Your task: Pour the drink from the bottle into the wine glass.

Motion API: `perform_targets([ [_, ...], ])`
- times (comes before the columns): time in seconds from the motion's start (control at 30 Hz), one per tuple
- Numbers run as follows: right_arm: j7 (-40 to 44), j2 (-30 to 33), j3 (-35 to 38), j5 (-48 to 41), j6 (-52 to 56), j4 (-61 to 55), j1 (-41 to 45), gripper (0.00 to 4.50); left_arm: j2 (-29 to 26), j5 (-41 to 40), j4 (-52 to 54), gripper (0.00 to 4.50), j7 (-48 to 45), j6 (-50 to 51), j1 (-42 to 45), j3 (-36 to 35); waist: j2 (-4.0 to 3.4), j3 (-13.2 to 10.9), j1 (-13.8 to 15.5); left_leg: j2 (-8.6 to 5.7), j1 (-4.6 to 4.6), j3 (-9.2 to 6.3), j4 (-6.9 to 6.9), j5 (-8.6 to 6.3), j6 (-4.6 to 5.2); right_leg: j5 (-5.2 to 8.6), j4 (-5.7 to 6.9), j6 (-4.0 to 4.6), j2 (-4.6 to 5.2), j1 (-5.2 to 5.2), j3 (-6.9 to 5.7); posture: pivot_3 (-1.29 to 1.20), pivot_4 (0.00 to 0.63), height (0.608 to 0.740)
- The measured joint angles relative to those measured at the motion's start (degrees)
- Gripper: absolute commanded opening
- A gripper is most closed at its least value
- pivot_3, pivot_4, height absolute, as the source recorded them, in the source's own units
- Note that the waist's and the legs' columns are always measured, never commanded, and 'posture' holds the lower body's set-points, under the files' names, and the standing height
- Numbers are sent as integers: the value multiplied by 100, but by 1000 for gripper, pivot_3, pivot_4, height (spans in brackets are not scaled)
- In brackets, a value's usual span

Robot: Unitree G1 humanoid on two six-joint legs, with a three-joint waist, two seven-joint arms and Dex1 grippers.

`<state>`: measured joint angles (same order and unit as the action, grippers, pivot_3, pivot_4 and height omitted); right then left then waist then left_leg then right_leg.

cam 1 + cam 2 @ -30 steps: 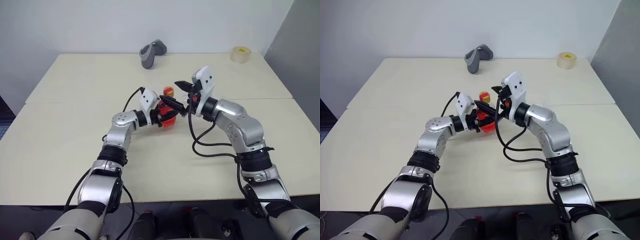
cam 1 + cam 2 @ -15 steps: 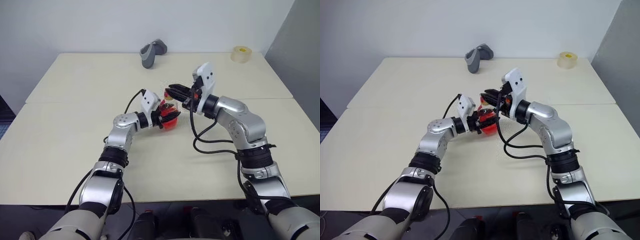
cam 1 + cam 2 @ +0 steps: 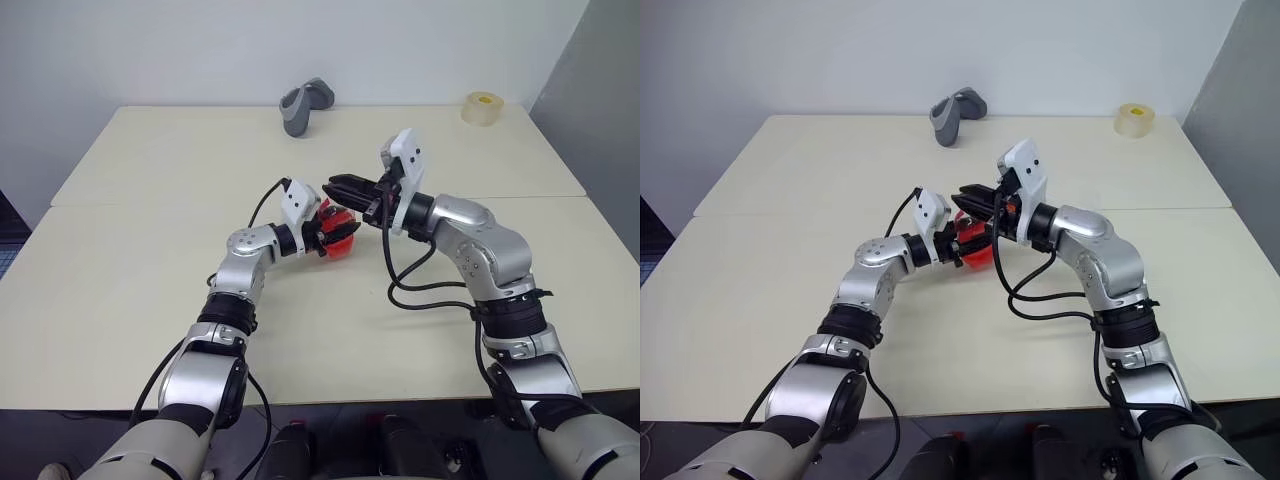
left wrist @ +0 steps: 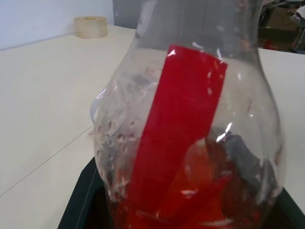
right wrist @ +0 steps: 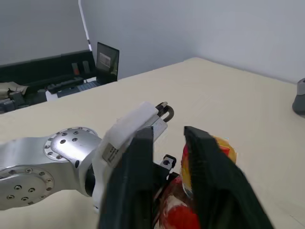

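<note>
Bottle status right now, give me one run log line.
bottle: held in left gripper, cap on | right gripper: beside cap, small gap between fingers | wine glass: unseen | pour: not begun

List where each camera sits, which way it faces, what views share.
Left and right eye views: on the head, looking forward and down over the cream table; both arms show.
Left wrist view: on the left wrist, facing the small clear plastic bottle of red drink in the left gripper.
Right wrist view: on the right wrist, looking past its black fingers at the red-and-yellow cap and left arm.
Shared: all show the bottle.
</note>
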<state>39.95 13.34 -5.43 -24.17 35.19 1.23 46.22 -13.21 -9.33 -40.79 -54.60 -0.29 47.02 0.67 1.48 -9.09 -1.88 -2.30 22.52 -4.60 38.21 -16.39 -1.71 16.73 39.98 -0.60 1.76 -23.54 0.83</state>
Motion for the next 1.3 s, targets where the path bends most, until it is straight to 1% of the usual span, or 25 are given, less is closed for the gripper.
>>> perform_targets([
  [0.2, -9, 11, 62, 9, 16, 21, 36, 4068, -2, -3, 0, 1976, -5, -1, 5, -1, 0, 0, 0, 0, 0, 0, -1, 0, 0, 0, 0, 0, 0, -1, 0, 0, 150, 740],
  [0.23, -12, 14, 62, 39, -7, 43, 58, 4361, -4, -3, 0, 1976, -5, -1, 10, -1, 0, 0, 0, 0, 0, 0, 0, 0, 0, 0, 0, 0, 0, -1, 0, 0, 150, 740],
  [0.27, -9, 15, 61, 54, -41, 85, 79, 4500, -3, -3, 0, 1976, -5, -1, 18, -1, 0, 0, 0, 0, 0, 0, 0, 0, 0, 0, 0, 0, 0, -1, 0, 0, 150, 740],
  [0.7, 8, -56, 60, 214, -287, 593, 238, 4500, 14, -16, 0, 1976, -43, -6, 91, -4, 0, 0, -2, 0, 1, 0, 0, 0, 0, 0, 0, 0, 0, -2, 0, 0, 150, 740],
  [0.8, 8, -97, 66, 252, -336, 658, 261, 3911, 14, -16, 0, 1976, -97, -6, 91, -2, 0, 0, -2, 0, 1, 1, 0, 0, 0, 0, 0, 0, 0, -2, 1, 0, 150, 740],
  [1.03, 9, -118, 93, 270, -331, 742, 277, 1403, 15, -42, 28, 1965, -126, -15, 87, 2, 0, 0, -1, 0, 2, 1, 1, 0, -1, 0, 0, 0, 0, -2, 0, 0, 150, 740],
  [1.07, 9, -120, 98, 269, -332, 742, 277, 1263, 15, -43, 40, 1938, -125, -15, 83, 4, 0, 0, -3, 0, 2, 1, 0, 0, -1, 0, 0, 0, 0, -2, 1, 0, 150, 740],
  [1.23, 140, -142, 97, 255, -329, 742, 276, 1264, -11, -86, 475, 1692, -131, 40, -196, 16, -1, 0, -12, 0, 3, 1, -1, 0, -1, 0, 2, 0, 0, -6, 2, 0, 150, 740],
  [1.3, 251, -153, 80, 206, -275, 687, 273, 1264, -97, -153, 943, 1583, -182, 273, -418, 39, -1, -1, -18, 1, 4, 2, -1, 0, -1, 0, 2, 1, 0, -8, 5, 0, 150, 740],
])
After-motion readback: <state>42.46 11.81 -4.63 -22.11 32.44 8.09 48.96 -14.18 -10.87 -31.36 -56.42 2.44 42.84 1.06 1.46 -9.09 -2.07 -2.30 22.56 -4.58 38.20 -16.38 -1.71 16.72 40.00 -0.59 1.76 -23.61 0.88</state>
